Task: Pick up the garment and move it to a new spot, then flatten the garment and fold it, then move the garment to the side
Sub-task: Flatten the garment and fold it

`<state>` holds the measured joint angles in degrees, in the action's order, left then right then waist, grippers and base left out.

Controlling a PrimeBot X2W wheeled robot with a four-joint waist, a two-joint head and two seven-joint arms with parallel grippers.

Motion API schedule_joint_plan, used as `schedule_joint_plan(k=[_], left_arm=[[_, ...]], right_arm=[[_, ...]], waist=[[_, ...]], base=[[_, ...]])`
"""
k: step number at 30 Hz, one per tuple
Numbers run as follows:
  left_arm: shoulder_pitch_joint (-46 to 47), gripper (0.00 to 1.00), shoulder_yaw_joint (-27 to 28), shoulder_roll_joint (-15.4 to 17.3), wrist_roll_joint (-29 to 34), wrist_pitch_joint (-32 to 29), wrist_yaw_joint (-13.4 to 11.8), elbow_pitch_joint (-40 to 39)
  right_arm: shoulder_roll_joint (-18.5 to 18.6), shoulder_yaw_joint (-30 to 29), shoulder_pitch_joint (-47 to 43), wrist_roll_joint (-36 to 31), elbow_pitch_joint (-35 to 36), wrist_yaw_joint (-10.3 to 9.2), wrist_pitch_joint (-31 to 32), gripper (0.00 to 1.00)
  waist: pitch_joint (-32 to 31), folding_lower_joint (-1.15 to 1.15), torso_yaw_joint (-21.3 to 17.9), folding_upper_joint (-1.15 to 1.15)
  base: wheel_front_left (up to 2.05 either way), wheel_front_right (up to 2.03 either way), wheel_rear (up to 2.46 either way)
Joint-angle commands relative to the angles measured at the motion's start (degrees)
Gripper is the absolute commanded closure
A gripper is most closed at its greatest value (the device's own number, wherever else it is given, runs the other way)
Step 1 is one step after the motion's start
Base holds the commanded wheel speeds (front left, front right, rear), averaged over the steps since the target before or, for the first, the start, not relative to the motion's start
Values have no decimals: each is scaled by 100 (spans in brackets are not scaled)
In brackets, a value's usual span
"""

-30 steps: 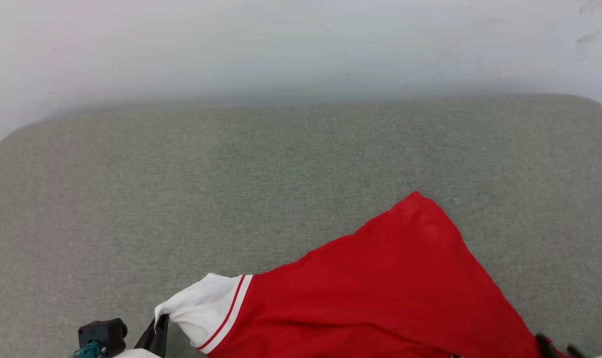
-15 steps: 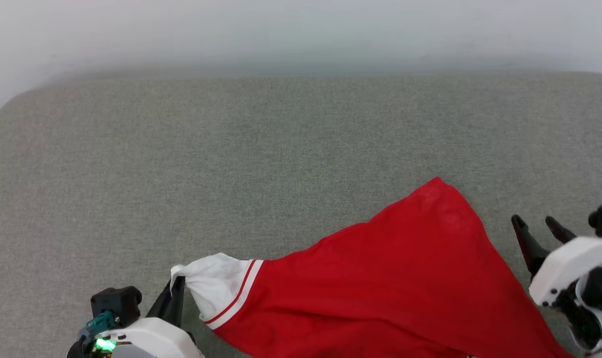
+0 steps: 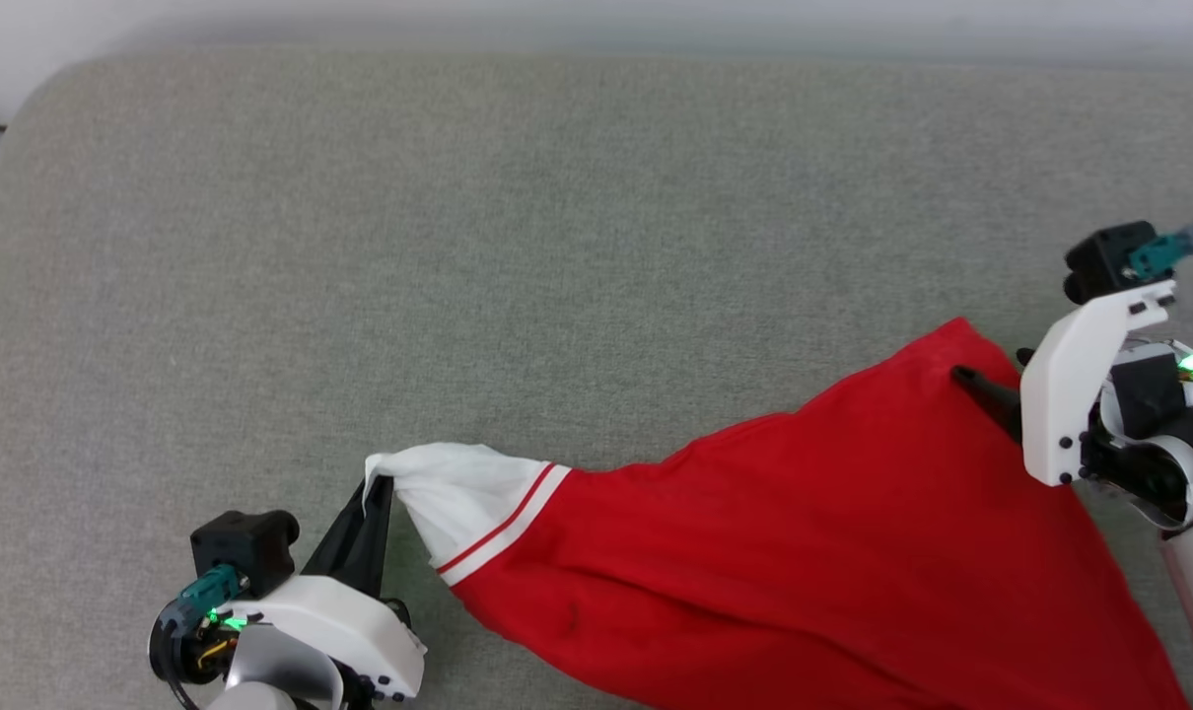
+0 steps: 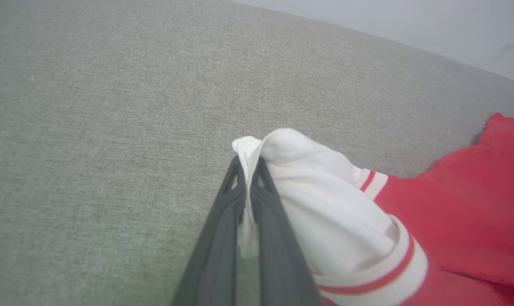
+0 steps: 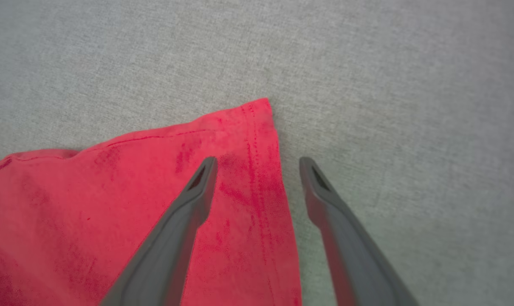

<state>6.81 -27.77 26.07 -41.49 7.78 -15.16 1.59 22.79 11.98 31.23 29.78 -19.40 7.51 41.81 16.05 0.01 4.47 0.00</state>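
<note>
The garment (image 3: pixel 804 532), a red shirt with a white, red-striped sleeve (image 3: pixel 458 493), lies stretched slantwise across the near right of the grey fabric surface (image 3: pixel 458 247). My left gripper (image 3: pixel 378 485) is shut on the tip of the white sleeve (image 4: pixel 325 204), the cloth pinched between its fingers (image 4: pixel 248 163). My right gripper (image 3: pixel 991 367) hovers at the garment's far red corner (image 5: pixel 257 114). It stands open, one finger (image 5: pixel 197 191) over the red cloth and the other finger (image 5: pixel 325 195) over bare surface, straddling the stitched hem. The shirt's front print is hidden.
The grey surface stretches wide to the left of the garment and beyond it. Its far edge meets a pale wall (image 3: pixel 557 20), with a rounded corner (image 3: pixel 54 79) at the far left.
The camera has tilted down. My right gripper has moved from the lower right to the garment's far corner and spread wider. My left gripper keeps its hold on the sleeve.
</note>
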Motion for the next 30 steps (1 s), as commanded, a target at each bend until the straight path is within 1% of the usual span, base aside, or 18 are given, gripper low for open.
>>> schedule_joint_plan(k=[1, 4, 7, 10, 11, 12, 13, 16, 20, 24, 27, 30], left_arm=[[115, 100, 3, -28, 42, 53, 21, -28], [186, 100, 11, -34, 36, 73, 48, -7], [229, 100, 1, -52, 26, 103, 81, 34], [244, 100, 5, -60, 7, 109, 86, 75], [250, 100, 9, -67, -4, 124, 94, 87], [255, 100, 8, -78, -17, 137, 99, 104], [252, 100, 11, -86, -34, 151, 108, 123], [201, 100, 36, -94, -70, 162, 93, 166], [249, 100, 108, -25, -74, 221, 75, 205], [446, 100, 222, 112, -21, 233, 78, 233], [736, 100, 320, 254, 3, 170, 147, 294], [1177, 100, 384, 401, 31, 57, 275, 392]], right_arm=[[63, 144, 150, 30, -113, -4, 79, 0], [79, 441, 332, 106, -392, -4, 259, 0], [47, 794, 300, 263, -769, -4, 611, 0], [3, 966, 251, 380, -927, -2, 761, 0], [-8, 1033, 252, 444, -1002, -2, 837, 54], [-14, 1086, 234, 489, -1062, 3, 889, 68], [-28, 1131, 221, 539, -1101, 4, 914, 100], [24, 1160, 367, 628, -1098, 4, 786, 100], [183, 1017, 724, 630, -980, -7, 306, 100], [243, 766, 966, 596, -898, -7, -218, 100], [245, 600, 1069, 499, -931, -6, -499, 100], [198, 415, 1230, 402, -993, -6, -752, 100]], waist=[[183, -1, 108, 0], [327, -1, 132, 0], [409, -1, 162, 0], [432, -1, 167, 0], [439, -1, 166, 0], [442, -1, 165, 0], [430, -1, 160, 0], [372, -1, 134, 0], [246, -1, 99, 0], [67, -1, 34, 0], [-59, -1, -35, 0], [-144, -1, -119, 0]], base=[[0, 0, 0], [0, 0, 0], [0, 0, 0], [0, 0, 0], [0, 0, 0], [0, 0, 0], [0, 0, 0], [0, 0, 0], [0, 0, 0], [0, 0, 0], [0, 0, 0], [0, 0, 0]])
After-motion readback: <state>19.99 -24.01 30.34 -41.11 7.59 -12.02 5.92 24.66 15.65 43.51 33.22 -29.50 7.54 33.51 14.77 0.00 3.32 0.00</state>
